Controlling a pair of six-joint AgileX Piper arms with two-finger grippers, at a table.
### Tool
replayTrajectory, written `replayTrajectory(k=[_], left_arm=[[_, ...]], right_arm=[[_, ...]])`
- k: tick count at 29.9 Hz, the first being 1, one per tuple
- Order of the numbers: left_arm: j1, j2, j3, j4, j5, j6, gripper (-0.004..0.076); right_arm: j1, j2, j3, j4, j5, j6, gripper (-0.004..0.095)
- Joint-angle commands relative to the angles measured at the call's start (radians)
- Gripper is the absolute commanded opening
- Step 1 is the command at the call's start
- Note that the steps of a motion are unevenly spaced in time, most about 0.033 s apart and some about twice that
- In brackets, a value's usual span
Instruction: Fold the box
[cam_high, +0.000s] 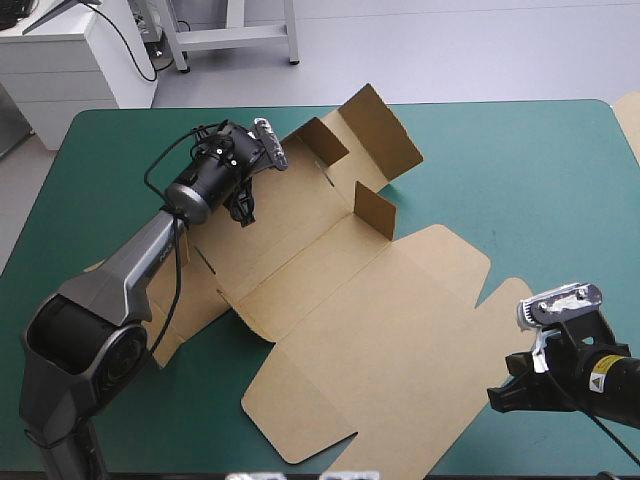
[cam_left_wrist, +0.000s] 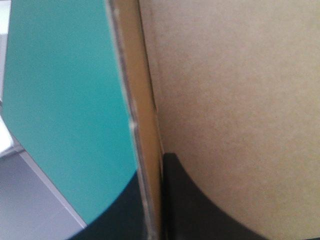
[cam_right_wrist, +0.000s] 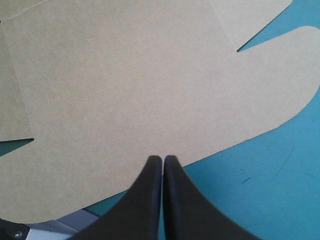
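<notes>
The brown box (cam_high: 350, 300) lies mostly flat across the teal-green table (cam_high: 520, 170), with its broad lid panel toward the near right. Short flaps (cam_high: 375, 125) stand raised at its far end. My left gripper (cam_high: 242, 210) is at the box's far left side. In the left wrist view an upright board wall (cam_left_wrist: 145, 125) runs between its black fingers (cam_left_wrist: 200, 215), which are shut on it. My right gripper (cam_right_wrist: 163, 159) is shut with nothing in it, and its tip sits just over the lid panel's (cam_right_wrist: 125, 90) near edge. In the high view it (cam_high: 505, 395) sits at the near right.
Bare teal-green cover (cam_high: 540, 200) shows to the right of the box and along the near left (cam_high: 200, 420). The table's left corner and the floor beyond it (cam_left_wrist: 30, 200) appear in the left wrist view. A second small flap (cam_high: 375, 210) stands up mid-box.
</notes>
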Motion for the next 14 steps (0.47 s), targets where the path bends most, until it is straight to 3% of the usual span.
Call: replayTrajectory(k=[1,6,14], left_arm=[[-0.05,-0.047,-0.03,0.034,-0.093,0.056,-0.0008],[-0.121,-0.059,-0.03,0.049,-0.187,0.056,-0.0008],[-0.227,-0.096,0.042,0.209,-0.25,0.031,-0.0008]], right_arm=[[-0.007,0.003,-0.025,0.011,-0.005,0.001,-0.0002],[-0.007,0.003,-0.025,0.011,-0.005,0.022,-0.0002],[-0.007,0.003,-0.025,0.002,-0.051,0.073,-0.0001]])
